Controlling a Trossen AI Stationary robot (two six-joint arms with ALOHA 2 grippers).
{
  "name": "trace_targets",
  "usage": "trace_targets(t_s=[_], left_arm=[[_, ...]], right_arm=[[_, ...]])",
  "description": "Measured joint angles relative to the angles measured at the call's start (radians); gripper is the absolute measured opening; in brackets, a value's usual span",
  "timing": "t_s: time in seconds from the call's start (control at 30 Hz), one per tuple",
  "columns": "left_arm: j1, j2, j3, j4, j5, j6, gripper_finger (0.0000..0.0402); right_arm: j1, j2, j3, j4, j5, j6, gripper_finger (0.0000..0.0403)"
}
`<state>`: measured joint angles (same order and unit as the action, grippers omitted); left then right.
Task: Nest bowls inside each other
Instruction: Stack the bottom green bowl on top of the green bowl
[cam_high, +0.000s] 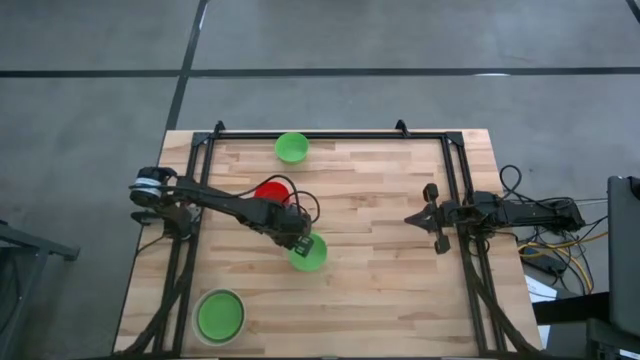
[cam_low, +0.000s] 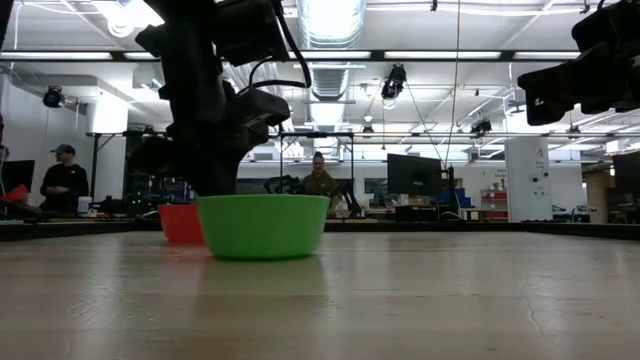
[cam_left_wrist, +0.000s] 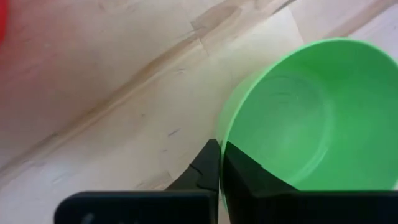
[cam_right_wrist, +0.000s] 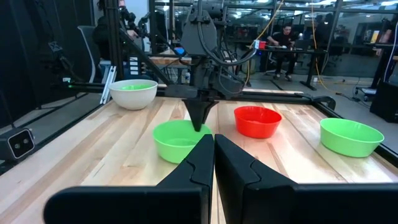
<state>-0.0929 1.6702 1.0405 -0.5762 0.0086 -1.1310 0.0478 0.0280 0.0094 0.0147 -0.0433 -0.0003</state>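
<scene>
The left gripper (cam_high: 303, 243) was clamped on the near rim of a bright green bowl (cam_high: 309, 254) at the table's centre, one finger inside the wall and one outside, a pinch that looked suited to lifting the light, thin-walled plastic without tipping it. The bowl sat upright on the pale wooden table (cam_high: 380, 300), its round mouth open and its inside smooth and glossy.

A red bowl (cam_high: 270, 190) of like size stood just beside it at about 10 o'clock, partly under the arm. A second green bowl (cam_high: 291, 147) rested near the table's 12 o'clock edge. At roughly 7 o'clock a whitish-cream bowl (cam_high: 220, 316), slightly larger, already carried a third green bowl (cam_high: 219, 314) inside it, which suggested it was serving as the base of the stack and that nesting was partly done.

The right gripper (cam_high: 436, 219) waited at 3 o'clock near the table's edge, its fingers pressed together on nothing.

People (cam_low: 62, 178) were visible in the workshop beyond the table.
</scene>
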Motion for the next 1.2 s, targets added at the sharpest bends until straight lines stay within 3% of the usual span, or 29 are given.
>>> trace_targets(t_s=[0.43,0.9,1.2], left_arm=[[0.000,-0.105,0.005,-0.049,-0.018,0.055,0.0007],[-0.005,-0.375,0.005,-0.211,-0.108,0.000,0.0005],[-0.096,-0.495,0.004,-0.317,-0.173,0.000,0.0005]], right_arm=[[0.000,0.000,0.000,0.000,0.000,0.000,0.0009],[0.000,0.000,0.000,0.000,0.000,0.000,0.0009],[0.000,0.000,0.000,0.000,0.000,0.000,0.0009]])
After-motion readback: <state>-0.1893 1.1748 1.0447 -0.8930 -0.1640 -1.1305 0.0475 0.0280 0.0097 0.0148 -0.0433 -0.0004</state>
